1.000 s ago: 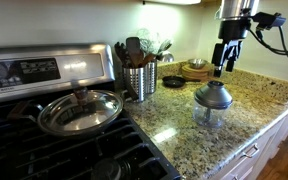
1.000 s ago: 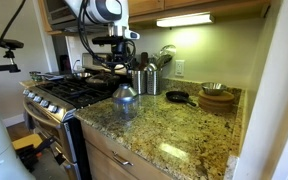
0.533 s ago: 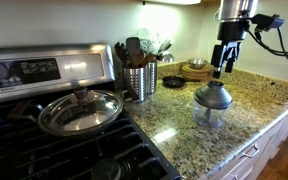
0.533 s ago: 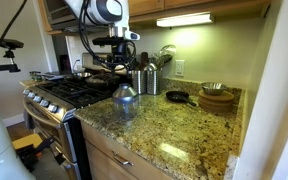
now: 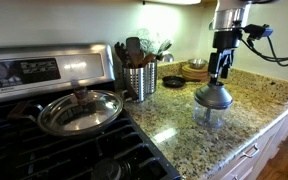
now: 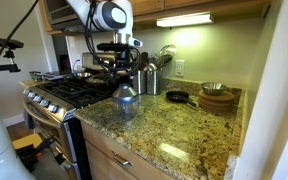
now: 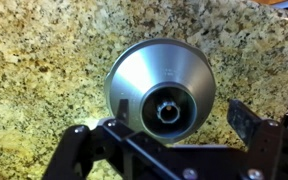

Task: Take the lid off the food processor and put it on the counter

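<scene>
The lid [image 5: 213,95] is a grey metal cone with a dark opening at the top. It sits on the small clear food processor [image 5: 210,116] on the granite counter [image 5: 259,95], near the front edge. It shows in both exterior views, the lid [image 6: 126,94] on the bowl [image 6: 125,109]. My gripper [image 5: 220,70] hangs just above the lid, fingers down, also seen in an exterior view [image 6: 127,65]. In the wrist view the lid [image 7: 144,70] fills the centre, and my open gripper [image 7: 164,128] has a finger on each side of the opening, touching nothing.
A black stove [image 5: 44,140] with a domed pan lid [image 5: 79,110] stands beside the counter. A ribbed steel utensil canister [image 5: 140,80], a small black skillet [image 5: 173,82] and a metal bowl on a round wooden stack [image 5: 195,70] sit at the back. The counter edge [image 5: 254,135] is close.
My gripper has moved slightly down, closer to the lid. The lid and bowl have not moved.
</scene>
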`<state>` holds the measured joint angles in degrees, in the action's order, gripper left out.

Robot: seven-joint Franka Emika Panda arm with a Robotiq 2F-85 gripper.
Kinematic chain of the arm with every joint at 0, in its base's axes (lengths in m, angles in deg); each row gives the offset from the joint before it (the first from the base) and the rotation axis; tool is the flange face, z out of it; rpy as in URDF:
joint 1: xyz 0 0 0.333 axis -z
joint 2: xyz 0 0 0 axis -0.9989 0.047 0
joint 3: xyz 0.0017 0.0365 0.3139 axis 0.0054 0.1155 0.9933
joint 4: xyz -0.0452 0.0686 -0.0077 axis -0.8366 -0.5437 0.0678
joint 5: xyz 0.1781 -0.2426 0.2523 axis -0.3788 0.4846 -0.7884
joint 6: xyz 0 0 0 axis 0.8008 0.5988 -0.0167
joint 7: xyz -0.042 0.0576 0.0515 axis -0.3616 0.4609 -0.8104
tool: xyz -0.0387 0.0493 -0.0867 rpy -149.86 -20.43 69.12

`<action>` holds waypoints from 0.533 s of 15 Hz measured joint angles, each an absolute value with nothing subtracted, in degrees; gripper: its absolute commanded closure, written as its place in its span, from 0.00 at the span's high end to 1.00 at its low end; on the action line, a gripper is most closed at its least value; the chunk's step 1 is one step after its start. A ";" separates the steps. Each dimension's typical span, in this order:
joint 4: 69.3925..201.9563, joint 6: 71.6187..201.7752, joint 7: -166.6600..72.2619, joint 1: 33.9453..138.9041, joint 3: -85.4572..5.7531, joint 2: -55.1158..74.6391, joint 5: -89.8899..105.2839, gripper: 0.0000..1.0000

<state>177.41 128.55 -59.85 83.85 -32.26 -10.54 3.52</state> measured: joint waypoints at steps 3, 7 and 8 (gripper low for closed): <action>176.07 128.55 -60.32 83.88 -32.41 -8.52 3.52 1.00; 174.66 128.55 -60.67 84.03 -32.46 -6.52 3.52 0.84; 174.39 128.55 -60.71 84.05 -32.46 -6.13 3.52 0.87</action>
